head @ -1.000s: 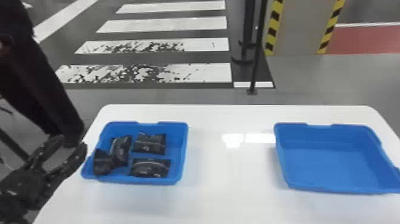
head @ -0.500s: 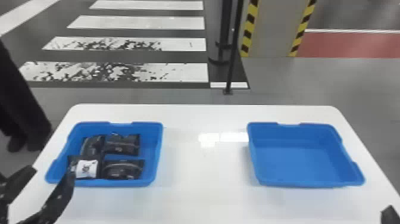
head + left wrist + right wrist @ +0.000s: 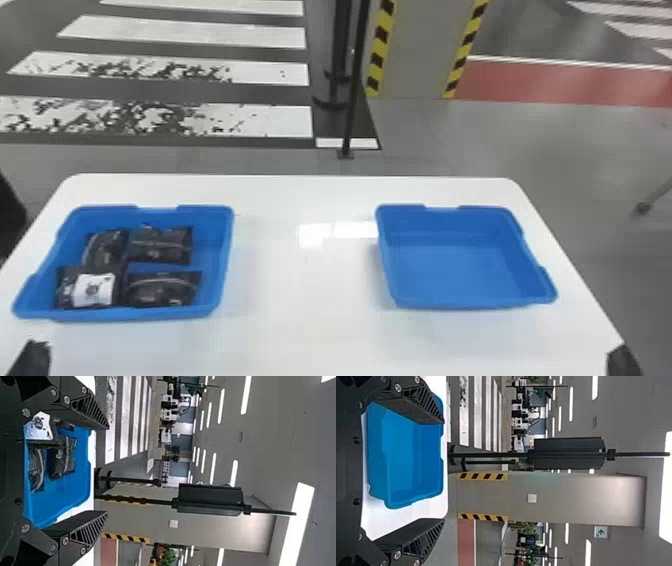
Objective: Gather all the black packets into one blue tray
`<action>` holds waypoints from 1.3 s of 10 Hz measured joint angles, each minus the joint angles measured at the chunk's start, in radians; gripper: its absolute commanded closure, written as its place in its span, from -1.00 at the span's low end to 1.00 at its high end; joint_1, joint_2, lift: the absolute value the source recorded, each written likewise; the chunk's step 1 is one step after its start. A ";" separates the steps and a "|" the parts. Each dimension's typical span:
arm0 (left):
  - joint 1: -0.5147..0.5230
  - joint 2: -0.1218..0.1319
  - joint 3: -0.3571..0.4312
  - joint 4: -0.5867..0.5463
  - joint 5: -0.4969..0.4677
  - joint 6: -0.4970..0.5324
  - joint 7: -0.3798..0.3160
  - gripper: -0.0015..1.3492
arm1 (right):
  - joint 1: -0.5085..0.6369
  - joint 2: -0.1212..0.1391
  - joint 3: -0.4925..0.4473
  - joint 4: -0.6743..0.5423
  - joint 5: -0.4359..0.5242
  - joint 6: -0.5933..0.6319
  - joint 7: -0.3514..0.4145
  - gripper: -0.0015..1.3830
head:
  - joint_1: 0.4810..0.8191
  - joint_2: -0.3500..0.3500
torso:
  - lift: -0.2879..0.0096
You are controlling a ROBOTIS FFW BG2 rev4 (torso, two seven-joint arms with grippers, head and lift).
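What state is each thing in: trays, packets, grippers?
Left tray: upright, holding four packets
Right tray: upright, empty
Packet with white label: lying in left tray, label up
Other three packets: lying in left tray
Left gripper: open, empty
Right gripper: open, empty

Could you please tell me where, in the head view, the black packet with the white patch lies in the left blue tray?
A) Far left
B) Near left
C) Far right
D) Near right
B: the white-patched black packet lies at the near left of the left blue tray, with one plain-faced packet to its right and another beyond it.
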 measured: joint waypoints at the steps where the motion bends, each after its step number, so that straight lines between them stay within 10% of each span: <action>1: 0.008 0.000 -0.005 0.000 -0.003 -0.010 0.007 -0.55 | 0.002 0.000 0.002 0.006 -0.001 -0.011 0.000 -0.78 | 0.27 -0.37 | 0.20; 13: 0.023 0.000 -0.010 -0.022 -0.011 0.087 0.022 -0.55 | -0.009 0.000 0.029 0.009 0.007 0.002 0.000 -0.78 | 0.27 -0.33 | 0.20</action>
